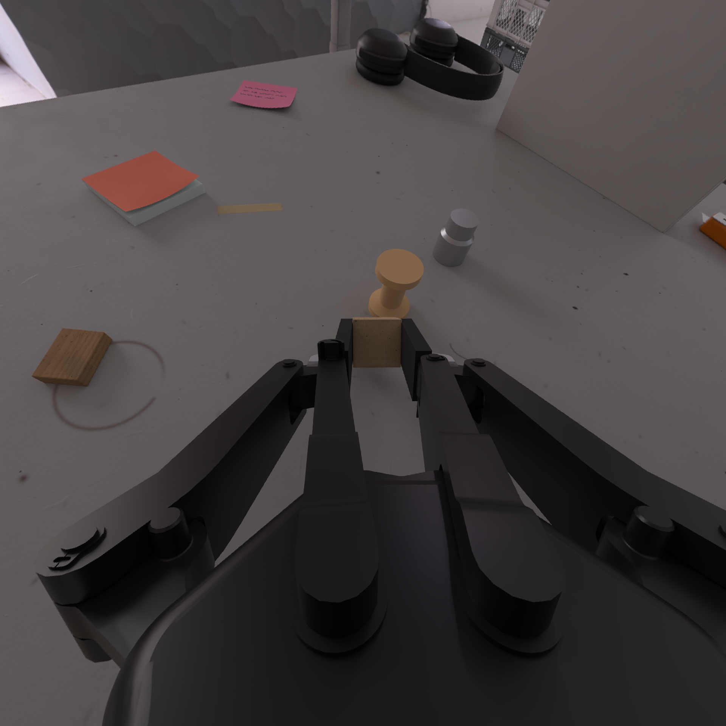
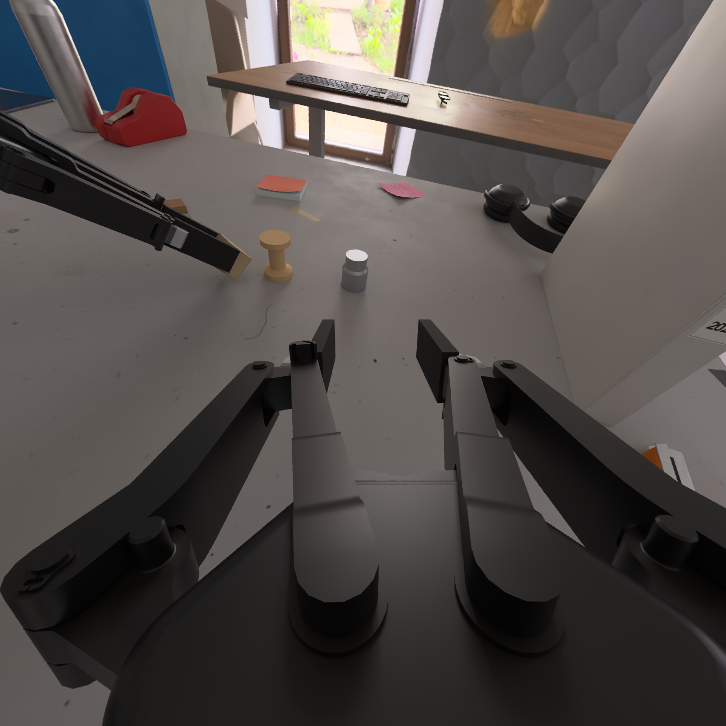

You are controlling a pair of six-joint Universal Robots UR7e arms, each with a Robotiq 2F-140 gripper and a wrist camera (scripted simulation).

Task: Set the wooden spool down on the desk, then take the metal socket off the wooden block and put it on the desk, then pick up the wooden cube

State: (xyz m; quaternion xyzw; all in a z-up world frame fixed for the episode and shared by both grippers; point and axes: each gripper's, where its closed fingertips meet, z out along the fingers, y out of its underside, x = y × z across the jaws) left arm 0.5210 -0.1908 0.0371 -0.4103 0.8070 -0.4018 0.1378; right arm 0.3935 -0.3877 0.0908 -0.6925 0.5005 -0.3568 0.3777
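My left gripper (image 1: 377,338) is shut on the pale wooden cube (image 1: 376,342) and holds it just above the grey desk (image 1: 275,275). In the right wrist view the left gripper (image 2: 231,257) comes in from the left with the cube (image 2: 240,264) between its fingertips. The wooden spool (image 1: 395,285) stands upright on the desk just beyond the cube; it also shows in the right wrist view (image 2: 276,255). The metal socket (image 1: 455,237) (image 2: 354,271) stands upright on the desk to the spool's right. The wooden block (image 1: 72,357) lies flat at the left. My right gripper (image 2: 375,345) is open and empty, short of the socket.
An orange sticky-note pad (image 1: 141,186), a pink note (image 1: 263,95) and black headphones (image 1: 428,63) lie farther off. A white box wall (image 1: 613,110) stands at the right. A red tape dispenser (image 2: 141,118) and a metal bottle (image 2: 59,66) stand at the far left.
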